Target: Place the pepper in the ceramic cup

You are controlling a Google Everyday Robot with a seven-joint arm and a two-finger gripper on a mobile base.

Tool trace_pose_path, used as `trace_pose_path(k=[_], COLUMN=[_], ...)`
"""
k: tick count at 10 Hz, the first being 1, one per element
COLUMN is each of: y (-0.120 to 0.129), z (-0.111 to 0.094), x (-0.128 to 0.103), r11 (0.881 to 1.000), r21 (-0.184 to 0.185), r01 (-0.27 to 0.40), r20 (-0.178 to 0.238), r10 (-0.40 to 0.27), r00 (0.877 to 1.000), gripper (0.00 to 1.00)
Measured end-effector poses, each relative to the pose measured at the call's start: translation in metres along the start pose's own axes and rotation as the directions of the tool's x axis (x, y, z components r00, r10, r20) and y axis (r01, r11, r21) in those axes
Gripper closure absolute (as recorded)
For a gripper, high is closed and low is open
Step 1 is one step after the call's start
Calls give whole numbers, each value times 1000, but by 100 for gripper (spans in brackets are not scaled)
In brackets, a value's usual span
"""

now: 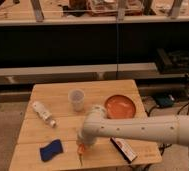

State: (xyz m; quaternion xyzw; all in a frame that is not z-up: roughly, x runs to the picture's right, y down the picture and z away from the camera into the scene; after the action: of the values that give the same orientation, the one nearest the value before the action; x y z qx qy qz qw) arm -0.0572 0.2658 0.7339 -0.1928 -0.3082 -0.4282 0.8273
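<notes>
Pale wooden table (63,131): the gripper (83,142) is lowered near the front edge, left of centre, at the end of the white arm (143,130) reaching in from the right edge. The small orange-red pepper (81,149) is seen directly under the gripper, its thin stem pointed at the front edge. Whether the gripper is clamped on it cannot be told.

The pale handleless ceramic cup (76,99) is stood upright, mid-table towards the back edge, well apart from the pepper. Also noted:
- round orange plate (120,106), right of the cup
- white bottle (43,113), lying near the left edge
- blue sponge (51,150), front-left corner
- dark flat rectangular object (124,149), near the front edge
</notes>
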Motion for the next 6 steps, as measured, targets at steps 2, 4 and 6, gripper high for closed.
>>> trace_pose_path(k=[2, 4, 6], y=[-18, -38, -67], z=[-32, -43, -62], x=[19, 34, 44], r11=[979, 935, 879], r21=[178, 306, 414], r01=[-103, -177, -237], r20=[33, 72, 88], r10=[98, 162, 221], r00=[995, 984, 971], gripper=[100, 100, 100])
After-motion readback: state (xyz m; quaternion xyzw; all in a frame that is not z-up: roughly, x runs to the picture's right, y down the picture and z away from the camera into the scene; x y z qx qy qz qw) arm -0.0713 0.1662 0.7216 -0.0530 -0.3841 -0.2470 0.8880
